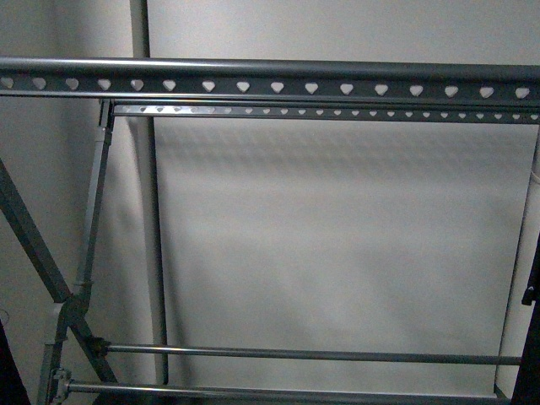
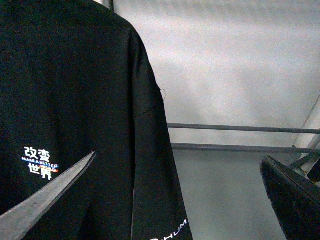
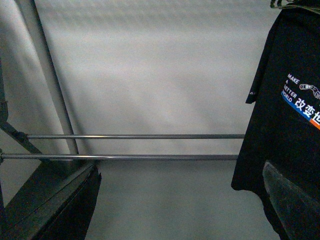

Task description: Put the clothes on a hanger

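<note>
Soft and light by the look of it (limp knit cloth, no stiffness to lean on). Likely to sag, fold and slide off a smooth tube if caught by a single layer. Best pinched at a shoulder seam or the collar, for the sake of doubled cloth; better not by the loose sleeve hem.

Black short-sleeved T-shirt [image 2: 75, 90], hanging slack, close before the left wrist camera and at one edge of the right wrist view, in front of the lower cross tubes [image 3: 135, 136] of the grey rack [image 1: 91, 219]. Held up by something mostly out of frame; cannot tell what. Small white "MAKE A BETTER WORLD" lettering beside Chinese characters, plus a tiny jointed-arm drawing and a blue and orange stripe. Not surely visible in the front view, only the rail [image 1: 295, 87] with its heart-shaped holes.

Left gripper [image 2: 178, 157]: jaws apart, clamped on nothing. Right gripper [image 3: 181, 167]: likewise apart and empty, one finger crossing in front of the cloth.
</note>
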Available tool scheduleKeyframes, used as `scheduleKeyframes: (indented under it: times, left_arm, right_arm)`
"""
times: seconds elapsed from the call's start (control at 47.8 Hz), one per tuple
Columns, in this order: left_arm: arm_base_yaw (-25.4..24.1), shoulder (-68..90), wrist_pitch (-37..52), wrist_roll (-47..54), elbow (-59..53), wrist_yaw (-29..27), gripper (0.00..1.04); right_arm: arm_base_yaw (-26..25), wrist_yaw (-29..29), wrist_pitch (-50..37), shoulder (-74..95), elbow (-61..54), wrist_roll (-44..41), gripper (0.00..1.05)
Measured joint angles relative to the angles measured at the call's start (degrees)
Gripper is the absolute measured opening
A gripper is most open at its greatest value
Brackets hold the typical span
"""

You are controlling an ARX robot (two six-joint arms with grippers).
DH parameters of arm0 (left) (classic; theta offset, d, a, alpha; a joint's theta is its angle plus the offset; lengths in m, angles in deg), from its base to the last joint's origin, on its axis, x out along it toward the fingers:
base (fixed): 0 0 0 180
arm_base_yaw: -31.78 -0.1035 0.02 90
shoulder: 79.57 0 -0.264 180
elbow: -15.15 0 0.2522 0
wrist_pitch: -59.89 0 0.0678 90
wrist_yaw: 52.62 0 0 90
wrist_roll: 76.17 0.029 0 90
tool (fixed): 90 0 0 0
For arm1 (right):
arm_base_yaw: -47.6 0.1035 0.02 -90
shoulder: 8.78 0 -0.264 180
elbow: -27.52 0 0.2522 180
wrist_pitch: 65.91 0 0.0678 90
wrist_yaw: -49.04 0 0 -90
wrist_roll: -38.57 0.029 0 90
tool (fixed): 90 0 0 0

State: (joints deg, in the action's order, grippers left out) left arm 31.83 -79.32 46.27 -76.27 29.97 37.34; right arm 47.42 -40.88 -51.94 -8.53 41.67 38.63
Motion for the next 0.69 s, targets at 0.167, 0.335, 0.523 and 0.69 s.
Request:
scheduleKeyframes:
  times: [0.167,0.335,0.523,0.69]
  left_arm:
    - [0.00,0.00,0.00,0.00,0.00,0.00,0.98]
    - [-2.49,2.69,-3.91,4.00,1.53,8.04,0.98]
    - [-8.41,27.30,8.33,4.42,12.44,9.55,0.98]
    - [-12.72,48.46,8.87,-13.97,30.32,3.82,0.98]
  right_arm:
    - [0.00,-0.02,0.00,0.00,0.00,0.00,0.97]
    - [0.00,-0.04,0.00,0.00,0.00,0.00,0.97]
    - [0.02,0.00,0.00,0.00,0.00,0.00,0.97]
    - [0.02,0.00,0.00,0.00,0.00,0.00,0.97]
